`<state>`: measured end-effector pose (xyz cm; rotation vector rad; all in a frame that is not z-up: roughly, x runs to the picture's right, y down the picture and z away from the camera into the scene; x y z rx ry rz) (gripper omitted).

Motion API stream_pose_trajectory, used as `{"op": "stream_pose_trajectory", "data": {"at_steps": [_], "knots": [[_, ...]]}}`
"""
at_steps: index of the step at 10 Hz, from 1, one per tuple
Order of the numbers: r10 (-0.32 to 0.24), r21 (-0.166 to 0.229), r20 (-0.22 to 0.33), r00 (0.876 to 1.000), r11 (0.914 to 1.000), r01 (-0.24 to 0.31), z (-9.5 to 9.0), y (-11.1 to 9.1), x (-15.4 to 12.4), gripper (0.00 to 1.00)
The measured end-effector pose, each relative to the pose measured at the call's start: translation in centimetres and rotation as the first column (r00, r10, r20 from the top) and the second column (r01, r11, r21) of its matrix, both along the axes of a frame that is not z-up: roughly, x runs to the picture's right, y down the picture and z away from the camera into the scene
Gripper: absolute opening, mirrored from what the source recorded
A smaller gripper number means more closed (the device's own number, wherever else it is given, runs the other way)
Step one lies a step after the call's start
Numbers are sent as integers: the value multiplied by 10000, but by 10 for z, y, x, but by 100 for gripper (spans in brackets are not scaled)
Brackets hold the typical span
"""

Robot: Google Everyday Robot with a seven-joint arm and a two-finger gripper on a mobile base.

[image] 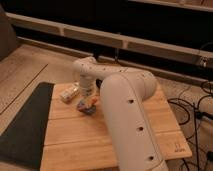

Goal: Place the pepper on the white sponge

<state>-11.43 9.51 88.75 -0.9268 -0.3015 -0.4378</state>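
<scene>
- Pepper (pixel 91 103): a small orange shape showing just under the gripper, at the left-centre of the wooden table (pixel 150 125), on or against a small dark bowl (pixel 88 109).
- White sponge: not made out with certainty; a pale object (pixel 69 94) lies just left of the gripper on the far-left part of the table, but its identity is unclear.
- Gripper (pixel 88 96): pointing down over the pepper and bowl; cannot tell whether it grips the pepper.
- Arm (pixel 125 110): large, white, reaching in from near right.
- Dark mat (pixel 25 125): on the floor, left of the table.
- Cables (pixel 197 107): right of the table.
</scene>
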Motion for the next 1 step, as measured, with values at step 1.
{"op": "stream_pose_trajectory", "data": {"at_steps": [1], "knots": [[0,0,0,10000,10000,0,0,0,0,33]]}}
